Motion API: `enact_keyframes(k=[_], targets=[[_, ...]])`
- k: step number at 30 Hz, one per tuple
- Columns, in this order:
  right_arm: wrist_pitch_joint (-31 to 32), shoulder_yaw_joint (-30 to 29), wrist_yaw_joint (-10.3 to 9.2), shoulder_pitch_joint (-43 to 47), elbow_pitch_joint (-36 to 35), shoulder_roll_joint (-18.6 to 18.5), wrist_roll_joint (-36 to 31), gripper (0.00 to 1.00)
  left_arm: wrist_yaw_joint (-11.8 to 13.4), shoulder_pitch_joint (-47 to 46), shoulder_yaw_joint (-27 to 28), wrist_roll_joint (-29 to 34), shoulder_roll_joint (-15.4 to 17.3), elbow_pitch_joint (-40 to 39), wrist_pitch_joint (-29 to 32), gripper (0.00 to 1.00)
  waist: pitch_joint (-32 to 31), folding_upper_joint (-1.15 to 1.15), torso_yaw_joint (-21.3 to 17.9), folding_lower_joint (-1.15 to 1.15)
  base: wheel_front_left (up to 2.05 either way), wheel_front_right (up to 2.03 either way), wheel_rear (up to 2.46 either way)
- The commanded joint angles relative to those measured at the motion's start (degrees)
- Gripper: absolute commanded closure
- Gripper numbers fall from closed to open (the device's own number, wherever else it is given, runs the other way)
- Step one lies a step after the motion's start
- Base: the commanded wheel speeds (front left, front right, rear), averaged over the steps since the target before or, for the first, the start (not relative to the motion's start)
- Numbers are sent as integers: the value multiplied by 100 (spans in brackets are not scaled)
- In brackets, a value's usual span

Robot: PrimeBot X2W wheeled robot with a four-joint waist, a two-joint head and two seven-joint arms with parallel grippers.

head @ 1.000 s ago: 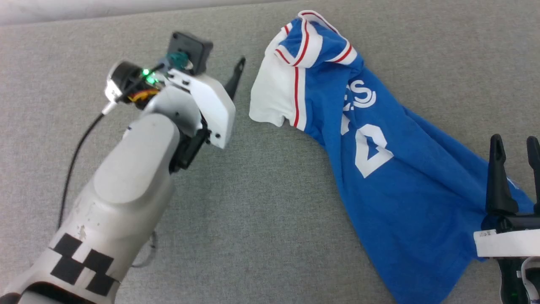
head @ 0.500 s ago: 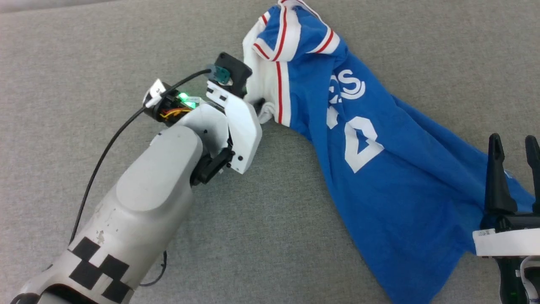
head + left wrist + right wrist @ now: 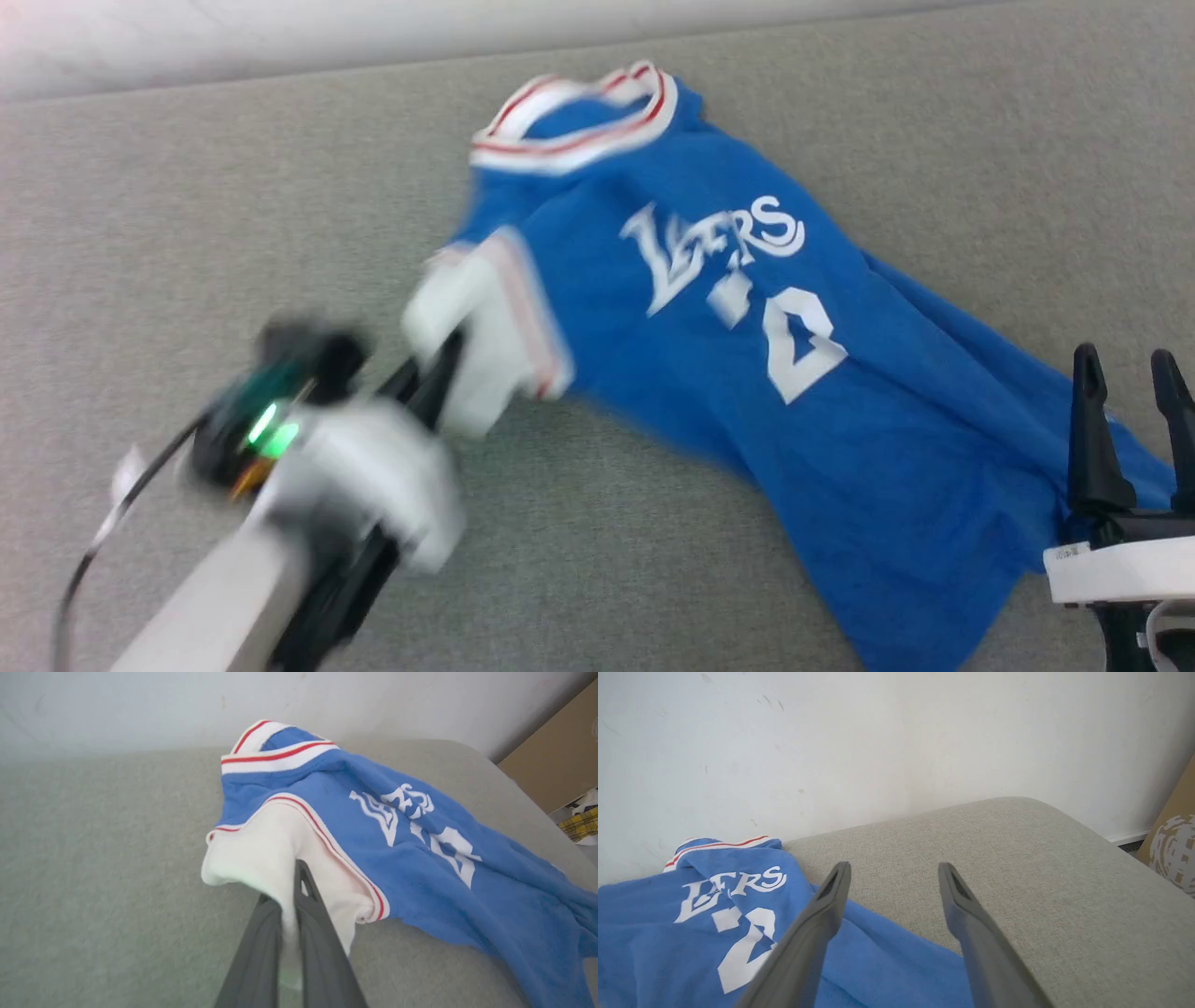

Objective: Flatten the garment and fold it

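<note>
1. Step in hand, as judged: flattening; no fold had been made. The left hand (image 3: 292, 896) had its two dark fingers together, clamped on the lower edge of the white sleeve (image 3: 261, 858), with cloth pinched between them.
2. The jersey (image 3: 747, 392) lay on the grey fabric surface (image 3: 233, 205). From the left hand it spread forward and to the right: collar (image 3: 569, 121) beyond the fingertips, lettering (image 3: 719, 243) and number (image 3: 794, 345) off to the right, and the blue body ran on toward the right hand (image 3: 1123, 359).
3. The right hand's fingers stood apart and held nothing. The blue lower part of the jersey lay under it and to its left. Could not tell whether the fingers touched the cloth.
4. Next move, as judged: draw the sleeve outward, away from the body, low over the surface. The right hand would probably need to pin or take the lower cloth for tension, as the body was rumpled and narrow there.
5. Hard to make out:
   - The left hand and sleeve were blurred in the head view. The grip read clearly in the left wrist view.
   - The far sleeve could not be made out.
   - The bottom hem was cut off at the frame's lower edge.
   - The lettering's first letters were creased, and a fold crossed the number.
</note>
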Motion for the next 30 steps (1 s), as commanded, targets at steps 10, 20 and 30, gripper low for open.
enact_keyframes(k=[10,20,30], targets=[[168,-46,-4,150,-116,13,-16,0,1259,3820,890,-974,907,-1458,58,100,-174,0,424,1,0,0,0],[290,-30,-4,114,-147,13,-47,0,742,3323,1726,-1344,81,-1664,-1566,0,-350,0,551,1,0,0,0],[261,25,-4,164,-110,13,-42,0,1861,2809,2232,900,-226,-1541,-3028,0,-602,0,417,1,0,0,0]])
